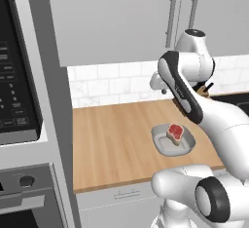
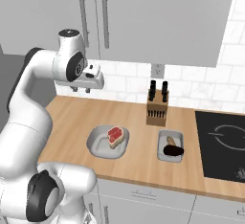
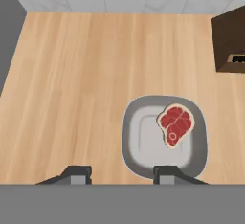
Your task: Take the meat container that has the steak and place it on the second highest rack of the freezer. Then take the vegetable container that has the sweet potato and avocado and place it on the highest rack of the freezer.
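The meat container (image 2: 98, 144), a shallow grey rounded dish, sits on the wooden counter with the steak (image 2: 115, 135) lying toward its right side. The hand view looks straight down on the dish (image 3: 143, 141) and the red, tan-rimmed steak (image 3: 175, 124). My gripper (image 2: 80, 90) hangs well above the counter, up and to the left of the dish, open with nothing between its fingers (image 3: 79, 173). The vegetable container (image 2: 162, 144), a pale rectangular tray, holds the dark avocado (image 2: 173, 150) and the orange-tan sweet potato (image 2: 171, 140), right of the dish. The freezer is out of view.
A wooden knife block (image 2: 157, 106) stands against the tiled wall behind the two containers. A black cooktop (image 2: 222, 144) lies at the counter's right end. A microwave (image 1: 17, 76) and an oven (image 1: 24, 198) fill the tall unit to the left.
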Controlling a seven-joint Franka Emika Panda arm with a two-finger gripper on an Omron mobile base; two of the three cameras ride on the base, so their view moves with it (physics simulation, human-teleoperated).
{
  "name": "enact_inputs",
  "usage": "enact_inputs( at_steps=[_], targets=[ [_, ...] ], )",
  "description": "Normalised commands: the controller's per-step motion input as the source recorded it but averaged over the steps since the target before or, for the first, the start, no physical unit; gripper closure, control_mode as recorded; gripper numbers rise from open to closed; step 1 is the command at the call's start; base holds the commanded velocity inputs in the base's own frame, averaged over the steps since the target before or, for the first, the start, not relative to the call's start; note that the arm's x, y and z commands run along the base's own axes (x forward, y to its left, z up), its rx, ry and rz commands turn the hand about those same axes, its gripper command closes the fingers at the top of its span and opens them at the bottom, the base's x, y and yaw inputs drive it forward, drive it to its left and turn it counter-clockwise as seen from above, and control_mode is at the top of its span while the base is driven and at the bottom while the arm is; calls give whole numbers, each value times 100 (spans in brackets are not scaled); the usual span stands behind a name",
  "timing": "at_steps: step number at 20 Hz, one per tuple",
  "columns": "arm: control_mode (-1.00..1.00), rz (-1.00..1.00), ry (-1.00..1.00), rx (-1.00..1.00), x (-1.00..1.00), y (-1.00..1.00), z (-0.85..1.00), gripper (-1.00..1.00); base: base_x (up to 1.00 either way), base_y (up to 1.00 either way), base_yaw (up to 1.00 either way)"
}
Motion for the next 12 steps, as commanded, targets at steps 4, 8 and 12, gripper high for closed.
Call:
enact_inputs(
  at_steps=[4,8,12],
  targets=[
    [-100,0,0,2,-23,-22,-5,-100,0,0,0],
    [-100,0,0,7,-64,-59,-26,-100,0,0,0],
    [-100,-25,1,3,-49,-41,-32,-100,0,0,0]
  ],
)
